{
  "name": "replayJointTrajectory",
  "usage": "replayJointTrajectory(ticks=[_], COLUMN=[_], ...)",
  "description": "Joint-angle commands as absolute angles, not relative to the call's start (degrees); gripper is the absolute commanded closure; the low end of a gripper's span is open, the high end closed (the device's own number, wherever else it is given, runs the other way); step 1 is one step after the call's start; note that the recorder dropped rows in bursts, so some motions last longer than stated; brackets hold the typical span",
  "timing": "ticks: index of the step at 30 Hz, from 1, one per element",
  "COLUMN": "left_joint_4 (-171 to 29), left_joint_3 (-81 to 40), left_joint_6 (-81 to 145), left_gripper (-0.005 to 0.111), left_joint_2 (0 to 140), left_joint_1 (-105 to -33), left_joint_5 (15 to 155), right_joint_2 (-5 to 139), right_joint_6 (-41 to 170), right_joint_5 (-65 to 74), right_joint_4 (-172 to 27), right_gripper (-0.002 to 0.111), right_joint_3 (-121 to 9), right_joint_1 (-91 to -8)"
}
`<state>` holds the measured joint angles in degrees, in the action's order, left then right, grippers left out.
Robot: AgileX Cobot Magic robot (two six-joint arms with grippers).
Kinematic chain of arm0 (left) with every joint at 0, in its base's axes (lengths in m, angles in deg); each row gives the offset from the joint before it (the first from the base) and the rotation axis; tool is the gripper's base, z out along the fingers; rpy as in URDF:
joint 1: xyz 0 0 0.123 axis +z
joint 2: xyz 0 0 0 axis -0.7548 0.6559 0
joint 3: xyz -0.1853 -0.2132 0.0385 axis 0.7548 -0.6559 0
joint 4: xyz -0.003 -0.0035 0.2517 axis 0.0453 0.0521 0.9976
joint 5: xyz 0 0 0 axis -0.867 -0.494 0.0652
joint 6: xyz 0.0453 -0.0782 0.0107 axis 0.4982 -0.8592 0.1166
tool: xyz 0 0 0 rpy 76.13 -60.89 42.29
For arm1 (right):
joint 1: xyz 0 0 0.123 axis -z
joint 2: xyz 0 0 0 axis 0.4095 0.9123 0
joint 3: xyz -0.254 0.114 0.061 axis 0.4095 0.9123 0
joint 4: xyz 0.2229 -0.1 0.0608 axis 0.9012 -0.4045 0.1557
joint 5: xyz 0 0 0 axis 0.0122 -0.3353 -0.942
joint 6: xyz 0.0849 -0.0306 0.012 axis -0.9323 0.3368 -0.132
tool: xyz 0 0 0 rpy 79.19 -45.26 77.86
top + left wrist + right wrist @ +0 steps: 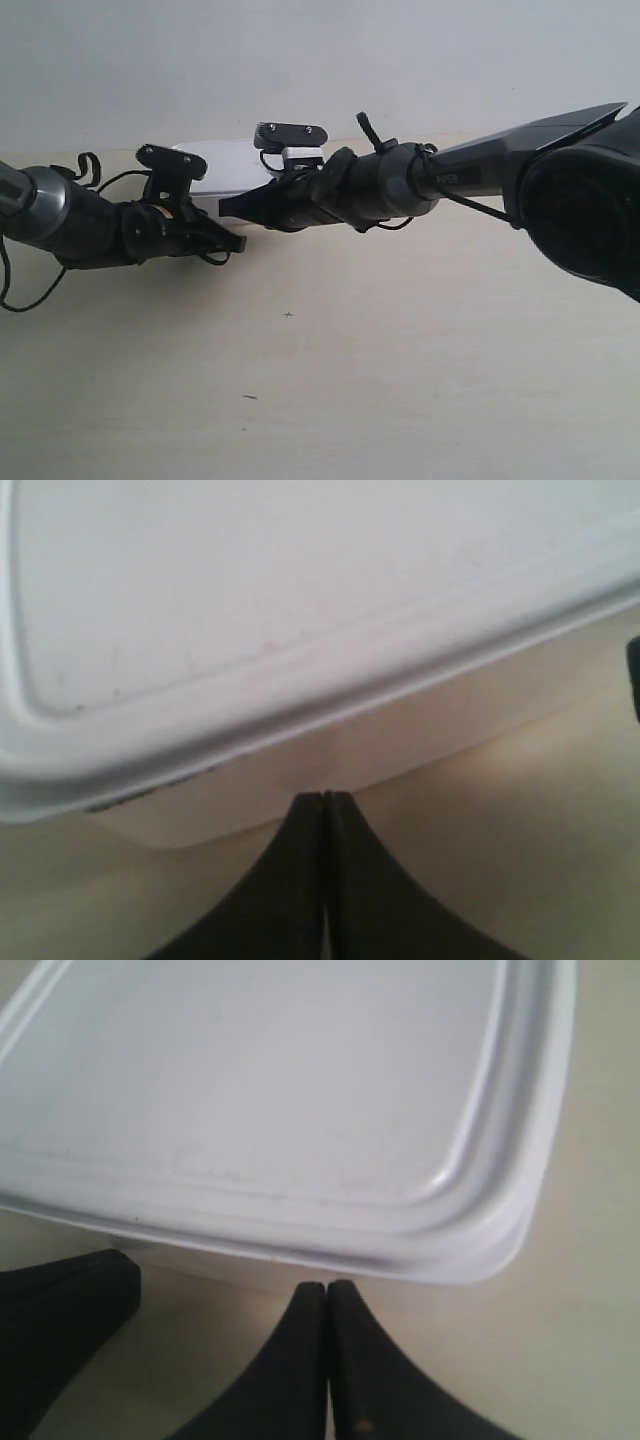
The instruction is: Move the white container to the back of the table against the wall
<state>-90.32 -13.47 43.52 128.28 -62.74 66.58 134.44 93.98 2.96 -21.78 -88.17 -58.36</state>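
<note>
Position check: the container [300, 570] lies on the table [400, 350] directly ahead of both grippers, close to the wall [320, 60]; you cannot tell whether it touches the wall. Observe the left gripper [325, 798]: its fingers are pressed together with nothing between them, tips meeting the container's long side just under its overhanging rim. Observe the right gripper [327, 1288]: its fingers are likewise pressed together and empty, tips just beneath the rim near a rounded corner, contact not confirmable.
</note>
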Motion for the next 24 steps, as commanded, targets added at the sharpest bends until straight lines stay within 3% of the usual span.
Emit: replayJointTrajectory(ticks=[1,24], left_joint_4=[-90.9,-90.2], left_joint_3=[-11.3,-2.2], left_joint_6=[43.8,43.9], left_gripper=[0.107,0.107], left_joint_2=[129.4,133.7], left_joint_1=[-62.6,-62.6], left_joint_5=[66.2,67.6], right_joint_2=[134.3,130.4], right_joint_6=[93.9,94.3], right_joint_5=[5.3,7.3], right_joint_4=[-21.8,-22.1], right_gripper=[0.108,0.108], right_joint_3=[-88.5,-88.4], right_joint_1=[-58.0,-58.1])
